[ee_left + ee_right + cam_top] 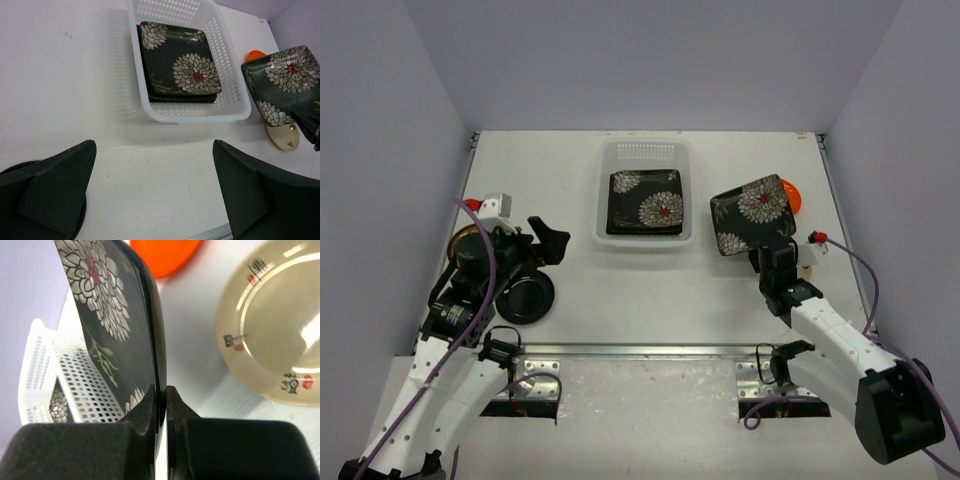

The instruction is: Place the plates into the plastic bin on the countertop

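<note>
Now | right gripper (160, 392) pinches black flowered square plate (752, 213) by rim, beside white plastic bin (647, 152) | risk: tilted plate slips from thin grip

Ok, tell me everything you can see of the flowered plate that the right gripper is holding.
The flowered plate is square with rounded corners, glossy black, ceramic by its look, with white red-centred flowers and green stems. The right gripper is shut on its near rim, holding it tilted, clear of the countertop, right of the plastic bin. It partly hides an orange plate beyond it.
</note>
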### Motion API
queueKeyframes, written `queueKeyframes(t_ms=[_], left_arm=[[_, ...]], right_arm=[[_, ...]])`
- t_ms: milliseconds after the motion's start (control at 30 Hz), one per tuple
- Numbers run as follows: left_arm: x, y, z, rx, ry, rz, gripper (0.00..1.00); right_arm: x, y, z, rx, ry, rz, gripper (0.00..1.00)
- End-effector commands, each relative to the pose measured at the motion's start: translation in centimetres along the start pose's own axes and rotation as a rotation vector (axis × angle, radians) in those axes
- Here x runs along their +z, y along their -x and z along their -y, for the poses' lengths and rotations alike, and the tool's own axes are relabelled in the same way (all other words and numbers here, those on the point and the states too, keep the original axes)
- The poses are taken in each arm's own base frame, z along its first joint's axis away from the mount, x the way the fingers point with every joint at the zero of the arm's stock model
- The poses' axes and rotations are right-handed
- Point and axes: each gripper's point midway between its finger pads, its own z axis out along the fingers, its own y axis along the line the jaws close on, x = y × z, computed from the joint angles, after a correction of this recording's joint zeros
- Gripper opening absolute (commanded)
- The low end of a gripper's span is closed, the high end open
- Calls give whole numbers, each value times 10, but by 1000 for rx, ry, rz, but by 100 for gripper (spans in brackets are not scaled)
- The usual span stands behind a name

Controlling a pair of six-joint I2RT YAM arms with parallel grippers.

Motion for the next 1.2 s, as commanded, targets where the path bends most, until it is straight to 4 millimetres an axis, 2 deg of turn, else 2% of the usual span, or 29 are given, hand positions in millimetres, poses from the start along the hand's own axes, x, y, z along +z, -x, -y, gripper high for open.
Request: queueKeyframes(t_ms=[0, 133, 267, 300, 400, 467, 533, 633, 700, 733, 767, 800, 867, 933, 1033, 1167], left_arm=[[1, 10, 8, 12, -37, 44, 100], [1, 9, 8, 12, -40, 39, 100], [0, 9, 8, 11, -42, 41, 100], [0, 9, 8, 11, -42, 41, 100], [1, 9, 8, 9, -40, 41, 100], [0, 9, 8, 9, -40, 42, 100], [1, 10, 8, 9, -40, 42, 100], [1, 9, 8, 8, -40, 41, 100], [1, 10, 8, 7, -39, 42, 100], [0, 9, 8, 8, -39, 43, 100], [0, 10, 9, 7, -41, 45, 100], [0, 10, 9, 8, -41, 44, 100], [0, 9, 9, 9, -38, 42, 100], [1, 8, 8, 9, -35, 37, 100], [1, 8, 8, 9, -31, 36, 100], [1, 8, 8, 8, -31, 37, 100]], right_arm=[[-29, 74, -107, 69, 296, 206, 0], [-42, 82, -131, 20, 379, 202, 0], [-54, 81, -167, -43, 475, 155, 0], [-54, 81, -168, -50, 479, 151, 0], [-54, 71, -207, -149, 552, 78, 0], [-56, 52, -229, -227, 625, -26, 0], [-46, 30, -247, -310, 636, -140, 0], [-31, -7, -264, -419, 646, -332, 0], [-31, -28, -275, -495, 681, -466, 0], [-27, -35, -277, -524, 686, -504, 0], [-13, -49, -270, -564, 663, -547, 0], [-14, -49, -275, -573, 672, -563, 0], [2, -63, -280, -652, 669, -630, 0], [20, -82, -269, -688, 627, -707, 0], [32, -85, -274, -721, 626, -708, 0], [47, -100, -284, -743, 631, -814, 0]])
